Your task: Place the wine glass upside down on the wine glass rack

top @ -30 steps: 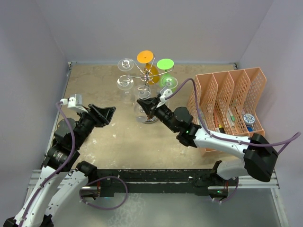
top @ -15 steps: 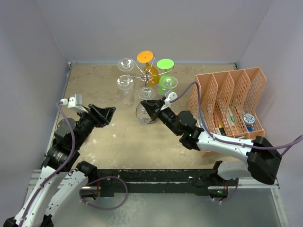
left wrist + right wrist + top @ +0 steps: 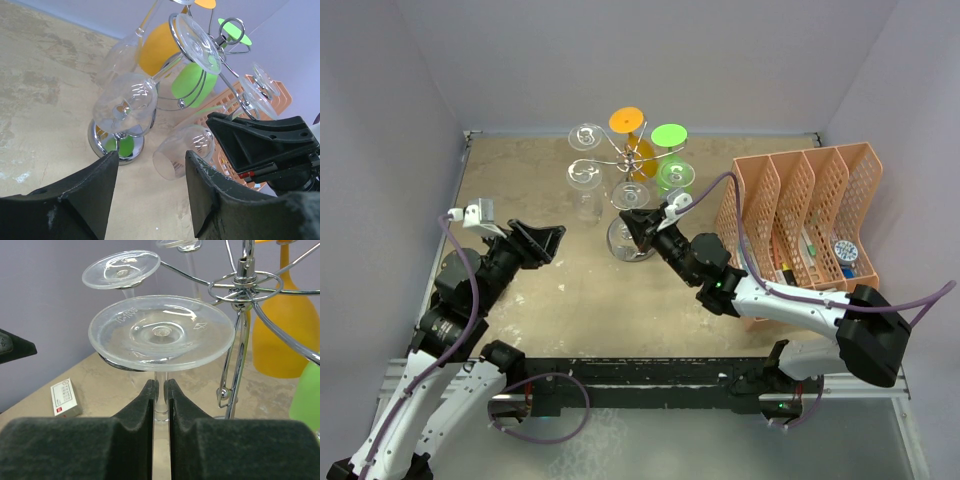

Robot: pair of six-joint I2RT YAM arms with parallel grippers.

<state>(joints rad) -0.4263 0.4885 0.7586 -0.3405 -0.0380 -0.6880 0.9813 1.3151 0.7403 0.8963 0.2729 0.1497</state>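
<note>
My right gripper [image 3: 643, 222] is shut on the stem of a clear wine glass [image 3: 628, 195], held upside down with its round foot on top. In the right wrist view the foot [image 3: 161, 332] sits just above the fingers [image 3: 135, 415], close beside the silver wire rack [image 3: 243, 287]. The rack [image 3: 633, 152] stands at the back middle. Its chrome base [image 3: 115, 146] is just left of the held glass's bowl [image 3: 182, 150]. My left gripper [image 3: 548, 240] is open and empty, to the left of the rack; its own view [image 3: 152, 159] looks at the rack.
Three clear glasses [image 3: 586, 135], an orange glass [image 3: 627, 120] and a green glass [image 3: 670, 135] hang upside down on the rack. An orange plastic lattice organiser [image 3: 800, 215] stands at the right, beside my right arm. Walls close the back and both sides.
My right gripper has shifted slightly to the right with the glass still in it. The left arm has not moved.
</note>
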